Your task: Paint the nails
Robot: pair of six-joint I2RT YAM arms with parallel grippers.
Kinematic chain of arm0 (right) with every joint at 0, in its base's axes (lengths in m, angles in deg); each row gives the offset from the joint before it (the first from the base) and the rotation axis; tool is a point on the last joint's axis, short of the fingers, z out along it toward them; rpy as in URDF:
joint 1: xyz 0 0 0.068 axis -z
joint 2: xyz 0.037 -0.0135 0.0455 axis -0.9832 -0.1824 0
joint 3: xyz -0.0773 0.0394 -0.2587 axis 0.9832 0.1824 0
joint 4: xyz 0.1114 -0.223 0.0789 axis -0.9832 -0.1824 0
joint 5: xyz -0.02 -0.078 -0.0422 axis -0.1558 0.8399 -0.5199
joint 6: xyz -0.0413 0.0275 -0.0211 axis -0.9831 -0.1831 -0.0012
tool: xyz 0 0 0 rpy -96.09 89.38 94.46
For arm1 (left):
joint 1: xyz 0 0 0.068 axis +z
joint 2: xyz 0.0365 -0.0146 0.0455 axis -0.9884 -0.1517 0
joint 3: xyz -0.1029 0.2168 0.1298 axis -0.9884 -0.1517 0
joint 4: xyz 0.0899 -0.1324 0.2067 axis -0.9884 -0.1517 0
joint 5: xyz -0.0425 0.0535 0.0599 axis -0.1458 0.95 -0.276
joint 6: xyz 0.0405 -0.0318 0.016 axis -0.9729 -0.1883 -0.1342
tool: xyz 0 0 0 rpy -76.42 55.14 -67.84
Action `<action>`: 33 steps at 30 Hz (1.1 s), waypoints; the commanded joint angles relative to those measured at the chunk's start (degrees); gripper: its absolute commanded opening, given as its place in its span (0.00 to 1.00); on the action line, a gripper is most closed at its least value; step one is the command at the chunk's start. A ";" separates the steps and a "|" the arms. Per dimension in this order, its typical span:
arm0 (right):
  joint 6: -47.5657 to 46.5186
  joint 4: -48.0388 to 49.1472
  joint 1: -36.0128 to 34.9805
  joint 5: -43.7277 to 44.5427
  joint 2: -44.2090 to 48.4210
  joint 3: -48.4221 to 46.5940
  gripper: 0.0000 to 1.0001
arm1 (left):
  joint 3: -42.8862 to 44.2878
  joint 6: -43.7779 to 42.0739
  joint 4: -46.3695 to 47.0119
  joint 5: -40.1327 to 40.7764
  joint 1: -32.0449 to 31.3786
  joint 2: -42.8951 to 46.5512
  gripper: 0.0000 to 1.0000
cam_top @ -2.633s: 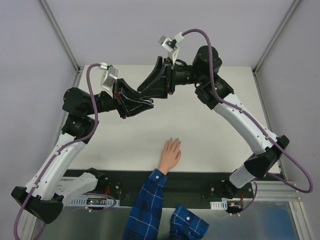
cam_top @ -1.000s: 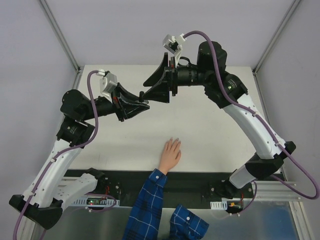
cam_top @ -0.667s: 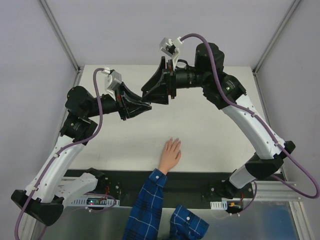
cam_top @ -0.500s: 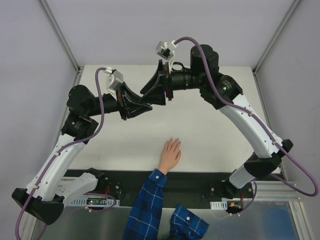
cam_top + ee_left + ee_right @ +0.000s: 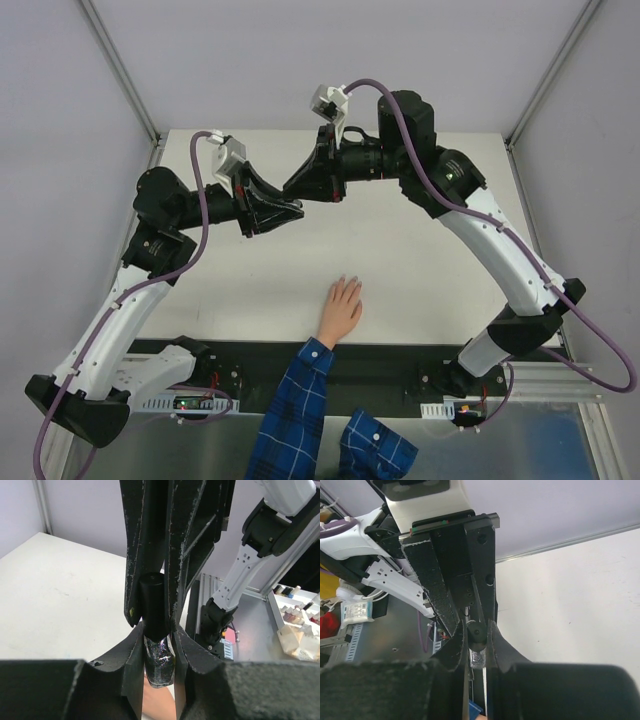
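The nails [image 5: 346,283] tip the fingers of a light-skinned hand [image 5: 341,308] lying flat, palm down, on the white table [image 5: 430,260] near its front edge. The fingers point away from the arm bases, and a blue plaid sleeve [image 5: 296,400] runs back from the wrist. From above, the nails are too small to tell whether any colour sits on them.

Well apart from them, farther from the bases and left of the table's middle, the 2 grippers meet tip to tip, held off the surface. The left gripper [image 5: 159,647] is starting to open around a small bottle [image 5: 160,664] with a dark, glittery body, 1 finger at each side of the glass. The right gripper [image 5: 153,622] comes in from the opposite side and is clamped on the black cap [image 5: 152,602] of that bottle, again with 1 finger on each side. The right wrist view shows the same grip from the other end: its own fingers pinch the round cap, with the left gripper's fingers beyond. I cannot tell whether the cap is seated or loose.
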 commanded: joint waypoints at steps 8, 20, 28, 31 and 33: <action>4.73 10.50 3.67 18.04 7.37 10.79 0.01 | 0.81 -4.77 -4.17 11.75 2.46 3.69 0.99; 0.17 26.21 12.37 56.95 13.70 48.19 0.01 | -1.91 -5.84 -15.34 42.60 2.81 7.83 0.99; -0.81 40.30 13.17 65.70 9.41 61.51 0.01 | -1.30 -3.29 -17.54 41.90 2.81 6.25 0.99; 0.43 42.32 13.60 66.49 6.86 62.92 0.01 | -0.60 -3.55 -18.15 42.07 2.81 5.37 0.99; -0.45 43.47 14.48 67.19 5.62 62.92 0.01 | 0.28 -4.34 -18.59 41.99 2.81 4.66 0.99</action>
